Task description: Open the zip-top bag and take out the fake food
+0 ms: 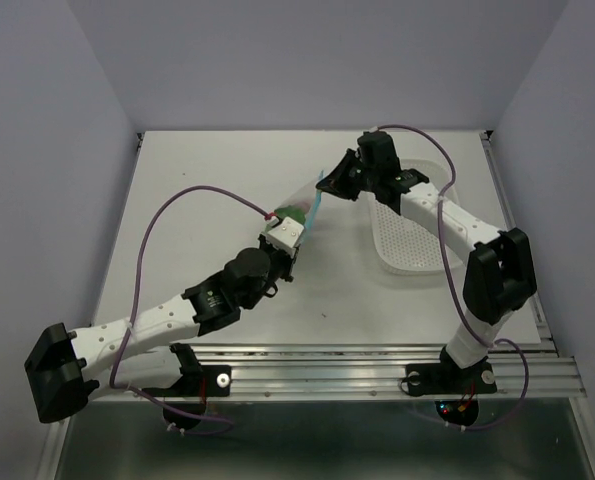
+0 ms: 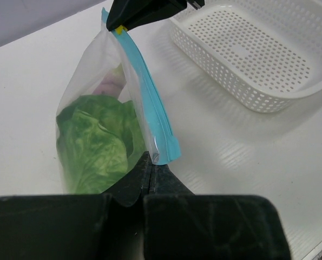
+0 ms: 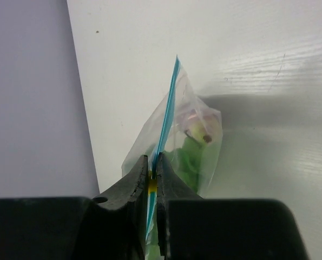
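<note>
The zip-top bag [image 1: 305,208] hangs between both grippers over the middle of the table, its blue zip strip [image 2: 149,100] running between them. My left gripper [image 2: 151,164] is shut on the bag's near corner at the end of the strip. My right gripper [image 3: 152,162] is shut on the strip's far end, at a small yellow tab [image 3: 152,186]. Its black fingers [image 2: 144,11] show at the top of the left wrist view. Inside the bag sit the light-green leafy fake food [image 2: 96,141] and a smaller pale pinkish piece [image 3: 196,122]. The strip looks closed.
A white perforated basket [image 1: 407,245] lies on the table to the right of the bag, under the right arm; it also shows in the left wrist view [image 2: 247,49]. The grey wall stands behind the table.
</note>
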Motion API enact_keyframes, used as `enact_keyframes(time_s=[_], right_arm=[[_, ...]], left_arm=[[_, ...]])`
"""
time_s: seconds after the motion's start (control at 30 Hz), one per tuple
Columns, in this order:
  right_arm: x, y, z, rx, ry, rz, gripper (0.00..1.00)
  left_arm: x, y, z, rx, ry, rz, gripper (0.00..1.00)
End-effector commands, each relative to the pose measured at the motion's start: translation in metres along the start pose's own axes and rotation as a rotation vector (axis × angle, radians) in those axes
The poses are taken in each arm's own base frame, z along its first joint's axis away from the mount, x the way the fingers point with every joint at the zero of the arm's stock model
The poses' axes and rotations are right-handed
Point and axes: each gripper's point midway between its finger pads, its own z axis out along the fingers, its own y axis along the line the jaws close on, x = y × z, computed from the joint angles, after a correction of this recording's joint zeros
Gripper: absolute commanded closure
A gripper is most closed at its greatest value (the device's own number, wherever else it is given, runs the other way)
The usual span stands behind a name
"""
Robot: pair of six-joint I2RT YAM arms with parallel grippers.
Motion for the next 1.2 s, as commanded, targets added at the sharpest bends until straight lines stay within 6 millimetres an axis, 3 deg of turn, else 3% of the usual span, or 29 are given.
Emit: enact_keyframes(time_s=[0.0,0.4,0.6,0.67,0.77,0.8,0.87,0.9,1.0,1.03,1.07,1.17], right_arm=[[-0.079,-0.002,0.006,0.020,-0.228,-0.028,0.99],[-0.132,-0.025,0.037,0.094,-0.326,-0.070,0.99],[-0.138,-0.031,0.048,0.102,-0.322,-0.088,0.99],[-0.130,-0.025,0.049,0.067,-0.279,-0.103,0.98],[-0.118,-0.017,0.046,0.018,-0.223,-0.117,0.84],[-0.111,-0.011,0.042,-0.015,-0.187,-0.126,0.73],[-0.103,-0.004,0.035,-0.051,-0.151,-0.141,0.59],[-0.096,0.002,0.031,-0.087,-0.116,-0.163,0.42],[-0.089,0.023,0.003,-0.157,-0.098,-0.206,0.21],[-0.083,0.019,-0.001,-0.156,-0.085,-0.210,0.14],[-0.080,0.020,-0.007,-0.162,-0.083,-0.214,0.00],[-0.067,0.014,-0.027,-0.156,-0.072,-0.212,0.00]], left_arm=[[0.003,-0.012,-0.008,0.058,-0.002,-0.059,1.00],[0.006,-0.018,-0.024,0.114,-0.012,-0.125,1.00],[0.012,-0.021,-0.021,0.119,0.009,-0.121,1.00],[0.014,-0.019,-0.019,0.101,0.013,-0.122,1.00],[0.013,-0.014,-0.015,0.068,0.009,-0.130,1.00],[0.012,-0.013,-0.014,0.055,0.003,-0.133,1.00],[0.007,-0.012,-0.013,0.050,-0.013,-0.142,1.00],[0.006,-0.011,-0.012,0.044,-0.016,-0.142,1.00],[0.003,-0.009,-0.012,0.028,-0.026,-0.147,1.00],[0.002,-0.008,-0.012,0.024,-0.029,-0.152,1.00],[0.001,-0.007,-0.013,0.020,-0.035,-0.156,1.00],[-0.003,-0.005,-0.014,0.014,-0.050,-0.167,1.00]])
